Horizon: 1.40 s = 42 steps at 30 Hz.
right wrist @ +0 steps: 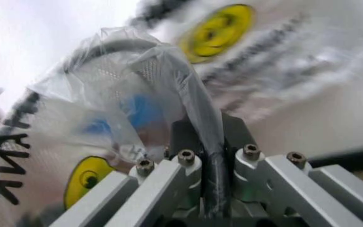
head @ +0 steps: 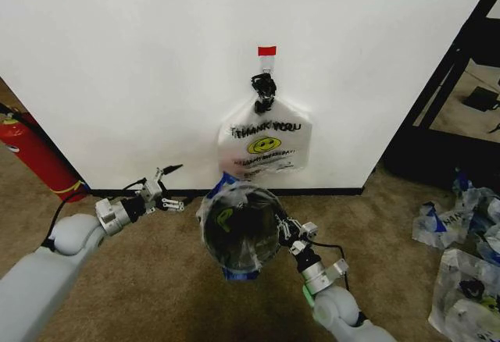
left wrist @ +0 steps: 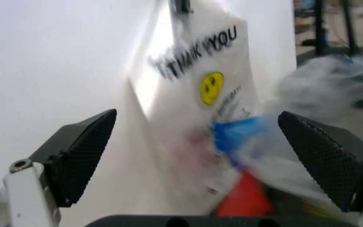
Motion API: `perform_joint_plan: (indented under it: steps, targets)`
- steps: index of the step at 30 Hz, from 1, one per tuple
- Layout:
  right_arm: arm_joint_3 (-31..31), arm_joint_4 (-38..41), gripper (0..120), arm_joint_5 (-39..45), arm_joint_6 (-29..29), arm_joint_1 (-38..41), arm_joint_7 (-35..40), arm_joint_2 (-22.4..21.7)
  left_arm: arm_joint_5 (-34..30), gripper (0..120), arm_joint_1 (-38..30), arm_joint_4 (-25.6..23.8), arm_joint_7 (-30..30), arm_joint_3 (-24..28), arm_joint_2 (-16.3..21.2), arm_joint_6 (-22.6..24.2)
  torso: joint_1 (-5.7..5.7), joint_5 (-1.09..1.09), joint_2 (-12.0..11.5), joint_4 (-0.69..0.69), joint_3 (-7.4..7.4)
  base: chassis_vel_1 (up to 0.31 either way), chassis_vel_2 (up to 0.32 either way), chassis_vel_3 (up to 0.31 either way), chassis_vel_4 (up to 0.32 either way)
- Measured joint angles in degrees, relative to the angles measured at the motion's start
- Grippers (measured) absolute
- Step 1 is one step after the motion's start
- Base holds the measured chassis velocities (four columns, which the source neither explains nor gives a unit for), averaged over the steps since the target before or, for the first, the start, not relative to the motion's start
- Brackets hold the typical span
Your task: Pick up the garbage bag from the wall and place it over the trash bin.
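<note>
The see-through garbage bag (head: 234,221) lies draped over the round black trash bin (head: 242,240) on the carpet below the wall (head: 141,61). A blue handle patch (left wrist: 238,132) hangs at the bin's side, above its red base (left wrist: 245,201). My right gripper (head: 283,229) is at the bin's right rim. In the right wrist view it (right wrist: 210,137) is shut on the bag film, pinched over the black rim. My left gripper (head: 168,186) hovers open a short way left of the bin, and its black fingers (left wrist: 81,151) hold nothing.
A thicker whitish bundle of THANK YOU bags (head: 264,143) hangs by a black knot under the red tape strip (head: 267,51). A red fire extinguisher (head: 31,151) stands at the left. A black frame (head: 453,84) and a heap of plastic bags (head: 469,256) are on the right.
</note>
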Motion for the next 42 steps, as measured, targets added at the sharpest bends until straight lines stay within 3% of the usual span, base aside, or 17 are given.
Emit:
perform_joint_plan:
  steps: [3, 9, 11, 13, 19, 27, 42]
  targets:
    - [-0.5, 2.8, 0, 1.9, -1.2, -0.4, 7.9, 1.3, 0.2, 100, 9.0, -7.3, -8.7, -0.3, -0.6, 4.8, -0.01, -0.02, 0.0, 0.05, -0.01, 0.0, 0.0, 0.0, 0.0]
    - [-0.5, 6.7, 0, 3.1, -3.0, -0.5, 18.5, 2.9, 2.7, 100, 15.6, -12.2, -9.9, -0.2, -0.6, 8.1, 0.0, 0.01, 0.0, 0.0, 0.0, 0.0, 0.0, 0.0, 0.0]
    - [-0.5, 6.7, 0, 3.1, -3.0, -0.5, 18.5, 2.9, 3.0, 100, 15.8, -12.3, -9.9, -0.2, -0.6, 8.2, -0.01, 0.01, 0.0, 0.0, 0.0, 0.0, 0.0, 0.0, 0.0]
    - [-0.2, 8.1, 0, 3.5, -3.1, -0.9, 20.6, 3.4, 6.2, 100, 17.9, -13.6, -10.7, 0.7, -0.9, 11.2, -0.01, -0.02, 0.0, 0.02, 0.0, 0.0, 0.0, 0.0, 0.0]
    - [-0.1, 11.3, 0, 5.1, -3.9, -2.3, 23.0, 3.8, 8.9, 100, 17.7, -13.9, -13.6, 3.5, -2.3, 14.6, 0.0, -0.01, 0.0, 0.02, 0.0, 0.0, 0.0, 0.0, 0.0]
    - [-1.1, 13.9, 0, 4.9, -4.3, -3.8, 23.1, 3.7, 7.9, 100, 14.7, -14.4, -16.8, 6.3, -3.7, 18.0, 0.0, 0.0, 0.0, 0.01, 0.0, 0.0, 0.0, 0.0, 0.0]
    - [-1.9, 18.5, 0, 7.8, -8.6, -4.9, 28.7, 3.8, 15.8, 100, 11.1, -8.7, -16.8, 7.9, -3.9, 16.0, 0.0, -0.02, 0.0, 0.02, 0.01, 0.0, 0.0, 0.0, 0.0]
